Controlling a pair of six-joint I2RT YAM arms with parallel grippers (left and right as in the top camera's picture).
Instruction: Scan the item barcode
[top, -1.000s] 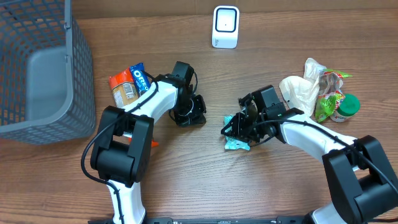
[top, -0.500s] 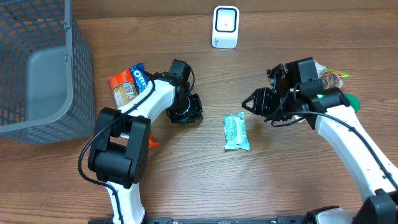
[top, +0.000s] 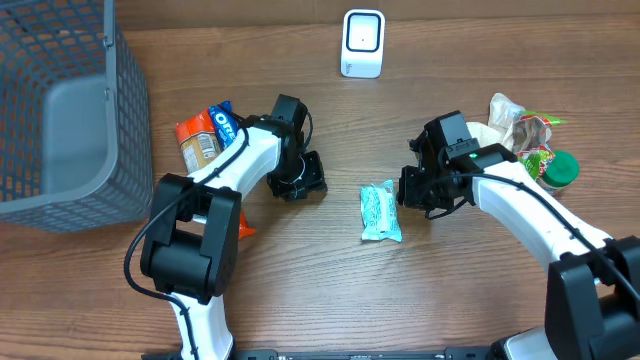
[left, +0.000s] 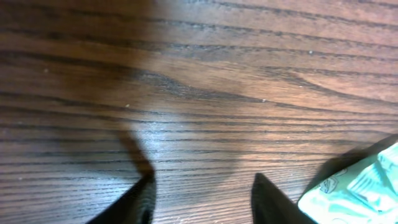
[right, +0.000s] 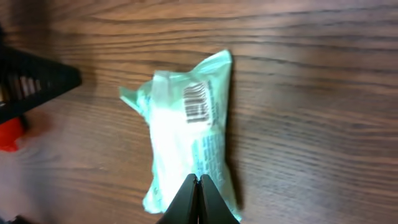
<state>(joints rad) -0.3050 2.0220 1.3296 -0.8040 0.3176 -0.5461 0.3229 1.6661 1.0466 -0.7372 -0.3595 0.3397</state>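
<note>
Presently, you have the mint-green packet (top: 380, 213) lying flat on the table (top: 320, 300), near the centre, between the two arms, with its long axis running roughly toward and away from the scanner (top: 362, 43) at the far edge. Your right gripper (top: 410, 187) sits just beside the packet's upper right corner, and its fingers (right: 198, 200) are pressed fully together, holding nothing; the right wrist view shows them closed above one end of the packet, with the barcode (right: 196, 104) facing up. Your left gripper (top: 300, 183) stands farther off on the packet's other side; its fingers (left: 140, 199) are partly apart and empty over bare wood, with only a corner of the packet at the frame's edge. The right arm is judged the nearer of the two. Any grasp should span the packet's short width, so the right fingers must first part, then descend across the narrow dimension. The scanner lies well apart from the packet.
</note>
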